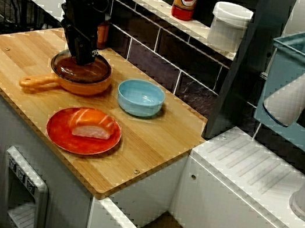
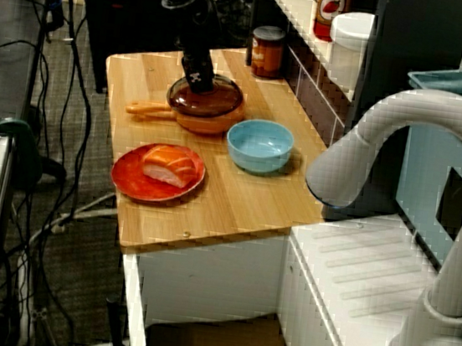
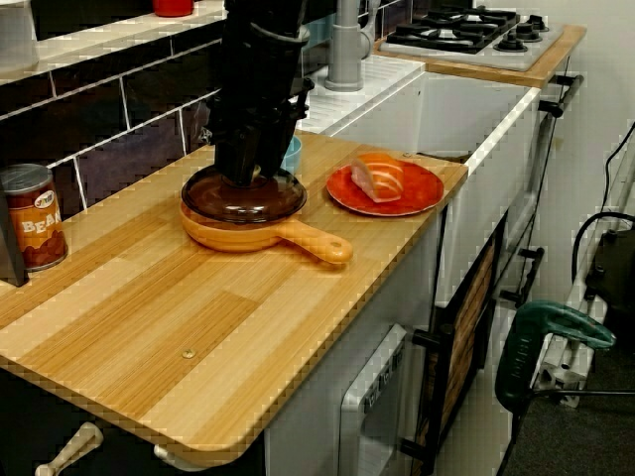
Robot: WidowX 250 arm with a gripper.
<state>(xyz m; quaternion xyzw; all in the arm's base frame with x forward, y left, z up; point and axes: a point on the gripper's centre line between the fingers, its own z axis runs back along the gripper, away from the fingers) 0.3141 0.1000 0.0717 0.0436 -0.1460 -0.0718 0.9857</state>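
Observation:
In the front view my black gripper (image 1: 82,57) reaches down at a slight tilt onto the middle of a brown glass lid (image 1: 98,72). The lid is off-centre over an orange pan (image 1: 81,85) whose handle (image 1: 37,83) points left. The sink-end view shows the gripper (image 2: 200,81) on the lid (image 2: 219,100) in the same way. From the can's end, the gripper (image 3: 243,174) hides the centre of the lid (image 3: 273,198). The pan (image 3: 298,238) rests on the wooden counter. How far apart the fingers stand is hidden.
A light blue bowl (image 1: 139,97) stands just right of the pan. A red plate (image 1: 58,130) with a salmon sushi piece (image 1: 93,124) lies nearer the front edge. A bean can (image 3: 32,216) stands by the tiled wall. A grey faucet (image 2: 387,141) rises by the sink.

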